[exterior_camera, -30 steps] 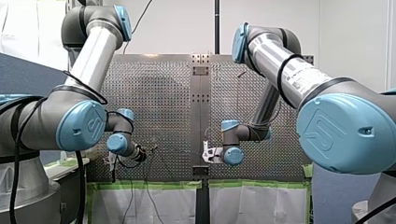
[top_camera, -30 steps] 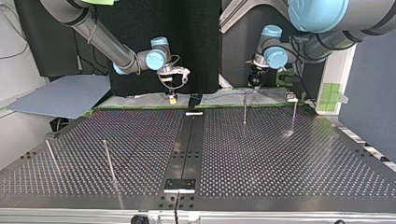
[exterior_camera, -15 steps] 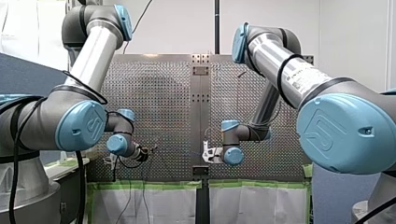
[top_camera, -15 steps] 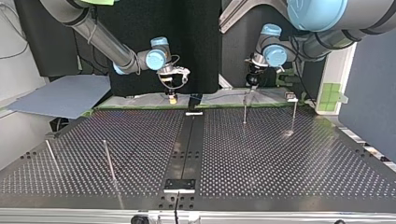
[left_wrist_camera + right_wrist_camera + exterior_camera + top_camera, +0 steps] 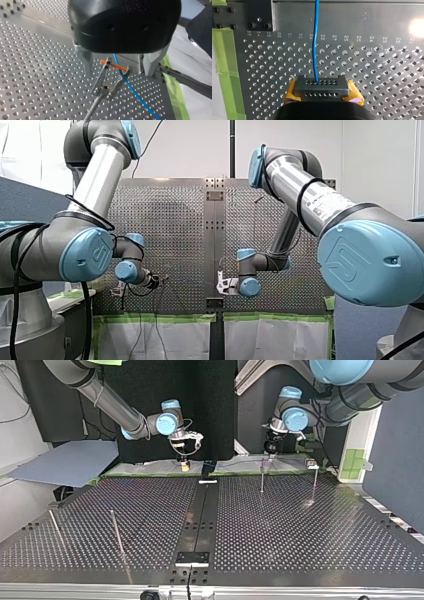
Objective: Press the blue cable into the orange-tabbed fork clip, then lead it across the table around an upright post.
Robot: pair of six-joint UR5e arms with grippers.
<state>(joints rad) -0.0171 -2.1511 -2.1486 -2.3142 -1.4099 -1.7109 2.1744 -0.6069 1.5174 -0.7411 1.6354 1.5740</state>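
right gripper (image 5: 321, 88) clamped on blue cable (image 5: 315, 45), holds it taut for seating, i guess. left gripper (image 5: 117, 73) fingers spread, straddling orange-tabbed fork clip (image 5: 104, 88). cable sits high between prongs, up by tab.

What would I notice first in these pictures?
My left arm and my right arm, big and silver with bright blue caps, filling the front view's sides. Then the blue cable: the fingers of my right gripper pinch it above the table, and it crosses the orange-tabbed fork clip between the fingers of my left gripper.
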